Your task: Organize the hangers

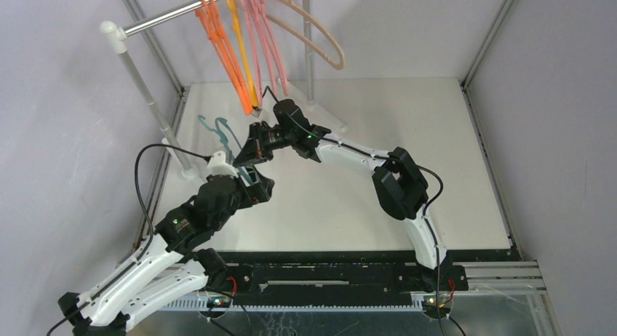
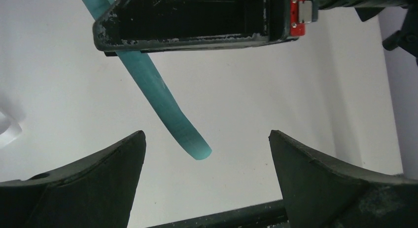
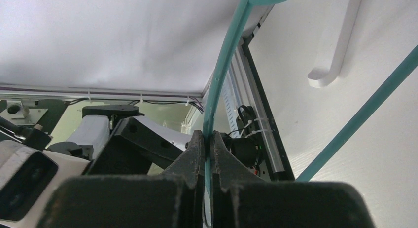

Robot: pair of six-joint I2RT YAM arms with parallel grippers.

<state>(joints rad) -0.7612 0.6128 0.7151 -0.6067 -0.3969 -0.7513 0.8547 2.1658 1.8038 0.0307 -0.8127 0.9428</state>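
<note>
Teal hanger point(image 1: 220, 127): it seems to be riding clear of the table point(image 1: 393, 140) at front left, below the rail point(image 1: 174, 14). How high it is cannot be told. In the right wrist view its thin bar is running up out of the fingers toward a curved end at the top.

Right gripper point(image 3: 208, 151): its jaws are pressing together on that bar, with the plastic pinched between the pads. Judging by the grip, it is carrying the hanger by one slim member, which leaves the rest free to swing or twist.

Left gripper point(image 2: 207, 136): it is spread wide and holding nothing. The hanger's blunt free end is pointing down into the gap between its fingers, nearer the left one and touching neither. The right gripper's body is sitting just above that end in the same view.

Probable reason: the left gripper is lining up for a second grip, to steady or re-aim the hanger before hooking.

Other hangers point(image 1: 247, 56): orange, pink and beige ones are hanging on the rail, behind and above both grippers.
</note>
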